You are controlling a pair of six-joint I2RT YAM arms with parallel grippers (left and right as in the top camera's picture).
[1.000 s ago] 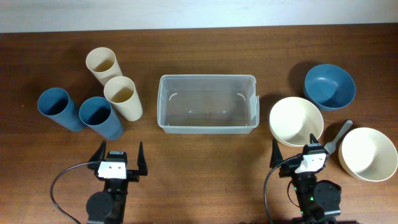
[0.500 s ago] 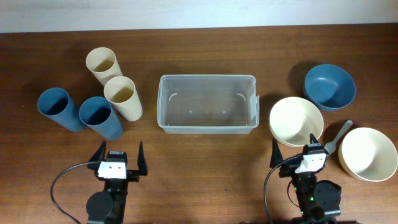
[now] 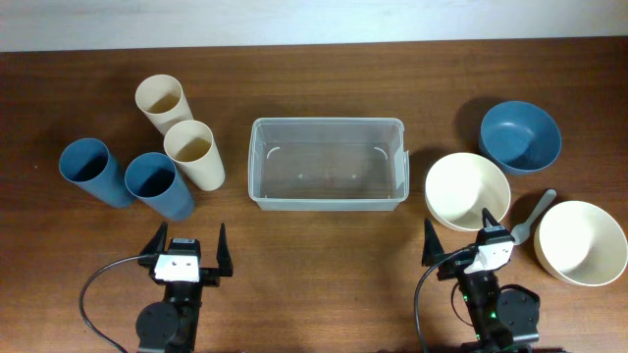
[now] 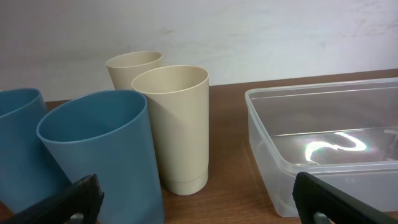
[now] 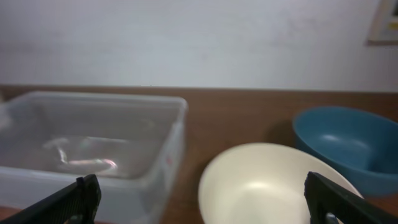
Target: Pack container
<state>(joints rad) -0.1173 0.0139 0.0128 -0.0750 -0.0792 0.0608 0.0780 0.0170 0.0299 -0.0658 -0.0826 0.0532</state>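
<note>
The clear plastic container stands empty at the table's middle; it also shows in the left wrist view and the right wrist view. My left gripper is open and empty, near the front edge, just in front of the cups. My right gripper is open and empty, just in front of a cream bowl, which fills the lower right wrist view.
Two blue cups and two cream cups stand left of the container. A blue bowl, a second cream bowl and a grey spoon lie at the right.
My right gripper has shifted very slightly; the right wrist view is a little blurred. Nothing else has moved.
</note>
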